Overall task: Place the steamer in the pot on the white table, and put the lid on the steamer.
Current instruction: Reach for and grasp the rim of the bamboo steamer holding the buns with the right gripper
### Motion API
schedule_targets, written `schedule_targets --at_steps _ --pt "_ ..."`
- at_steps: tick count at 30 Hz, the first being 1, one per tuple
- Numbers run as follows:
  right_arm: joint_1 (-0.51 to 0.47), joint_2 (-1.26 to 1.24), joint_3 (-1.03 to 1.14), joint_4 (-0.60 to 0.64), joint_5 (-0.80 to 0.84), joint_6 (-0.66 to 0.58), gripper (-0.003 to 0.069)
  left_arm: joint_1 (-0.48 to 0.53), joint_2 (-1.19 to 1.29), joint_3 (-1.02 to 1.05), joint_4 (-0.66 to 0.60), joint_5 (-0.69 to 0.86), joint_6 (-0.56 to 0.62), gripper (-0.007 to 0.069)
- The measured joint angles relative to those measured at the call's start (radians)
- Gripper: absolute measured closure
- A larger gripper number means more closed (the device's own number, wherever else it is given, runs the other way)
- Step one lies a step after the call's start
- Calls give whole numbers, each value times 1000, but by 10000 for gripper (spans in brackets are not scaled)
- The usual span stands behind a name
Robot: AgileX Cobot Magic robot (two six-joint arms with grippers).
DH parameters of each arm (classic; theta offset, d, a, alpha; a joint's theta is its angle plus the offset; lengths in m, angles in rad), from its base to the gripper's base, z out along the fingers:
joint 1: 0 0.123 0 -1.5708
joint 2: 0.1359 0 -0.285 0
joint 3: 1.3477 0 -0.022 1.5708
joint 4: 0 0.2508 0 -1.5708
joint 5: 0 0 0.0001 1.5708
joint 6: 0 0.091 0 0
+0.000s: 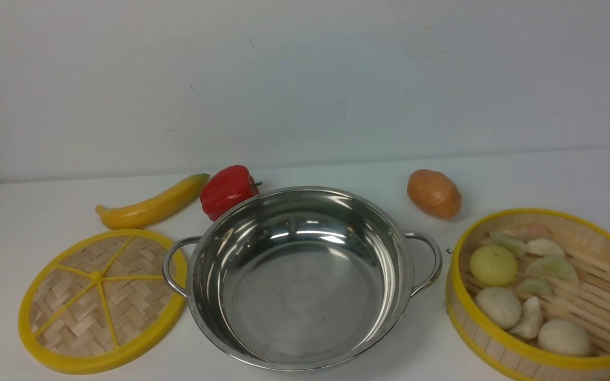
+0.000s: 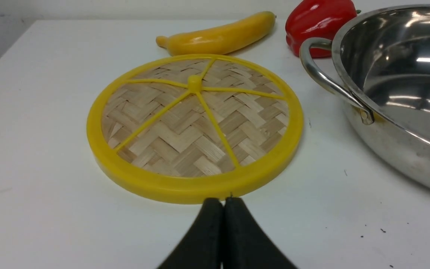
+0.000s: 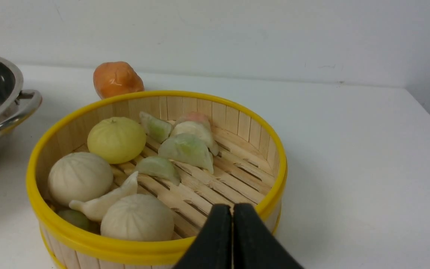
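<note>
The shiny steel pot (image 1: 305, 275) stands empty in the middle of the white table (image 1: 548, 180). The steamer (image 1: 596, 264), a yellow-rimmed bamboo basket holding several buns and dumplings, sits at the right; it also shows in the right wrist view (image 3: 237, 123). The flat woven lid (image 1: 101, 299) lies at the left, close to the pot's left handle; it also shows in the left wrist view (image 2: 194, 127). My left gripper (image 2: 223, 201) is shut and empty, just short of the lid's near rim. My right gripper (image 3: 233, 207) is shut and empty at the steamer's near rim. Neither gripper shows in the front view.
A yellow banana (image 1: 151, 203) and a red pepper (image 1: 228, 190) lie behind the lid and pot. An orange-brown bread roll (image 1: 434, 193) lies behind the steamer. A white wall stands behind the table. The table's left edge is near the lid.
</note>
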Motion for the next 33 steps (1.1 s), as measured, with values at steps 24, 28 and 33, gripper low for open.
schedule_targets --at_steps 24,28,33 --pt "0 0 5 798 -269 156 673 0 0 6 -602 -380 -166 688" --pt "0 0 5 802 -269 142 673 0 0 6 -602 -380 -166 688" --pt "0 0 5 802 -265 139 673 0 0 6 -602 -376 -166 688"
